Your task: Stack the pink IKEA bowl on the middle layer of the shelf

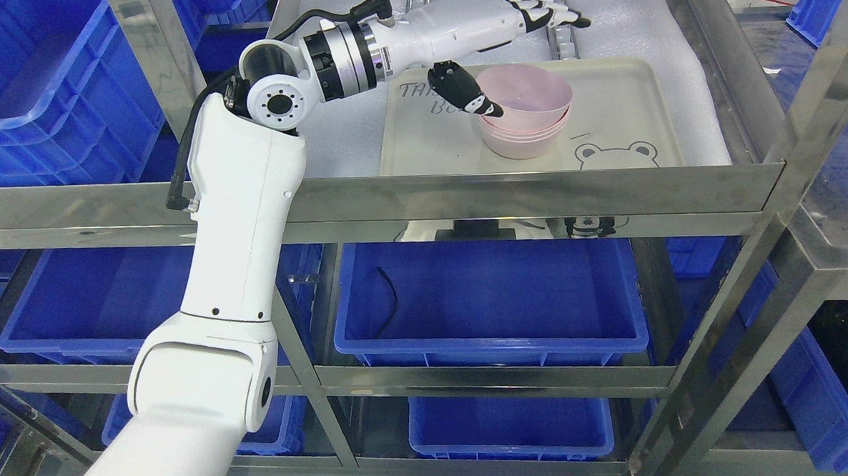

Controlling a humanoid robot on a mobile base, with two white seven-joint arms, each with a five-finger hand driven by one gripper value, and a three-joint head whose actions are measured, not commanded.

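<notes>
A stack of pink bowls [526, 115] stands on a cream tray [619, 108] lying on the metal shelf layer. The top bowl sits slightly tilted in the ones under it. My left hand [515, 41] hovers just above and left of the stack, reaching in from the lower left. Its fingers [550, 12] stretch out straight past the bowls. The black thumb [467, 89] points down at the near-left rim of the top bowl, touching or almost touching it. Nothing is grasped. My right arm does not show.
The shelf's steel front rail [422, 195] runs across below the tray. Slanted steel posts [776, 265] frame the right side. Blue bins [491, 299] fill the lower layers and more blue bins [45, 83] stand at the left.
</notes>
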